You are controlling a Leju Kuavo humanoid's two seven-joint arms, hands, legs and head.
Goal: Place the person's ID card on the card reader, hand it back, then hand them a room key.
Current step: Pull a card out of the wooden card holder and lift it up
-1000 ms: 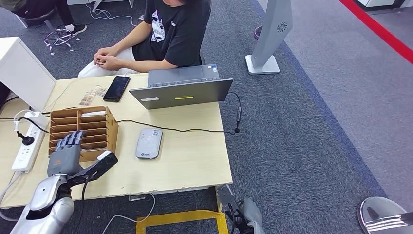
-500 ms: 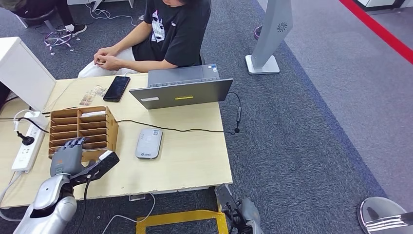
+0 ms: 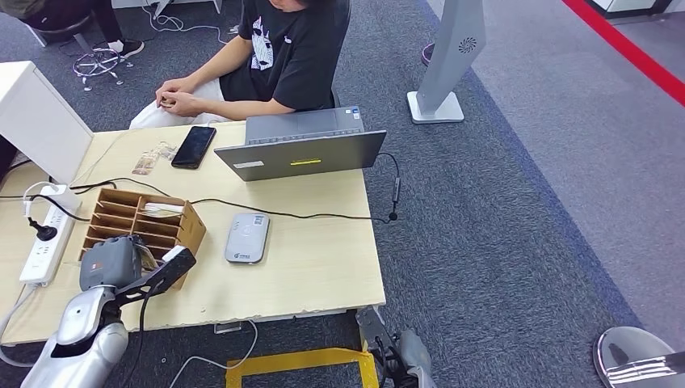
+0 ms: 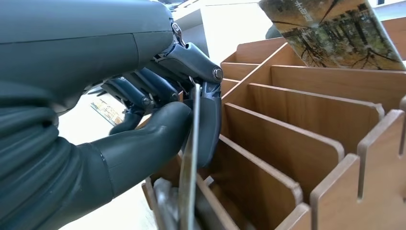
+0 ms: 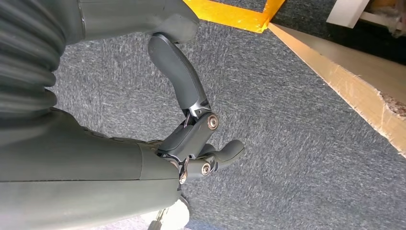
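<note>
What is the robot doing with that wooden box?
The robot's left hand is at the wooden card rack on the table, pinching a thin card between thumb and fingers. The rack has turned a little on the table. The grey card reader lies bare beside it. A person sits across the table with hands folded, waiting. The robot's right hand hangs by the floor, fingers curled, holding nothing.

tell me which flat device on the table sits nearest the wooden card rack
The small silver-grey card reader, just beside the slotted wooden card rack. The black phone and grey laptop lie farther off, toward the seated person.
</note>
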